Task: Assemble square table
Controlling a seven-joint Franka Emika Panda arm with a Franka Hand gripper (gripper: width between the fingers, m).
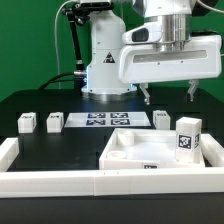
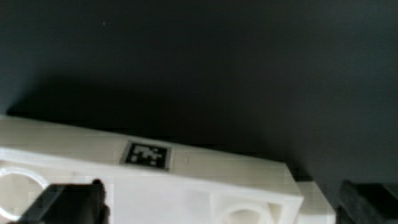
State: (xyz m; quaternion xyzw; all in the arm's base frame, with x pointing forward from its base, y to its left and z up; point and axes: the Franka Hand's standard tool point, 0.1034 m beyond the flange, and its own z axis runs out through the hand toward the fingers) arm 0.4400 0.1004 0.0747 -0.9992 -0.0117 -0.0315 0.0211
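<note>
White square top [image 1: 150, 163] on black table [image 1: 40, 100]; near the top, white legs [image 1: 27, 122] bear black-and-white blocky tags

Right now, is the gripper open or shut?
Open. On the gripper, both fingers stand wide apart over the square top, with nothing between them.

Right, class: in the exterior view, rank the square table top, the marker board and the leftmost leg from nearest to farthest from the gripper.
1. Square table top, below the gripper.
2. Marker board, centre.
3. Leftmost leg, the exterior view's far left.
</note>
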